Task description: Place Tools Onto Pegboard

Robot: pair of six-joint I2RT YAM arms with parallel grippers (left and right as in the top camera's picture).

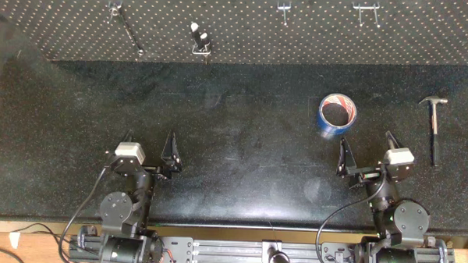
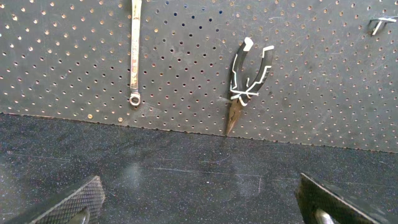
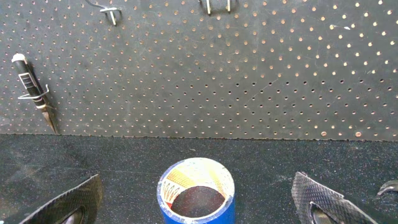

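A wrench (image 1: 128, 28) (image 2: 135, 53) hangs on the pegboard (image 1: 245, 22) at the left, and black-and-white pliers (image 1: 200, 40) (image 2: 247, 84) hang to its right. A blue tape roll (image 1: 337, 113) (image 3: 196, 191) stands on the dark mat on the right side. A hammer (image 1: 433, 127) lies on the mat near the right edge. My left gripper (image 1: 148, 150) is open near the table's front left, nothing between its fingers (image 2: 68, 204). My right gripper (image 1: 367, 154) is open at the front right, just short of the tape roll, with wide-spread fingers (image 3: 326, 200).
Two bare metal hooks (image 1: 283, 7) (image 1: 366, 11) stick out of the pegboard's right half; they show in the right wrist view as hooks (image 3: 111, 12) (image 3: 214, 5). The dark mat (image 1: 241, 139) stretches between the arms and the pegboard.
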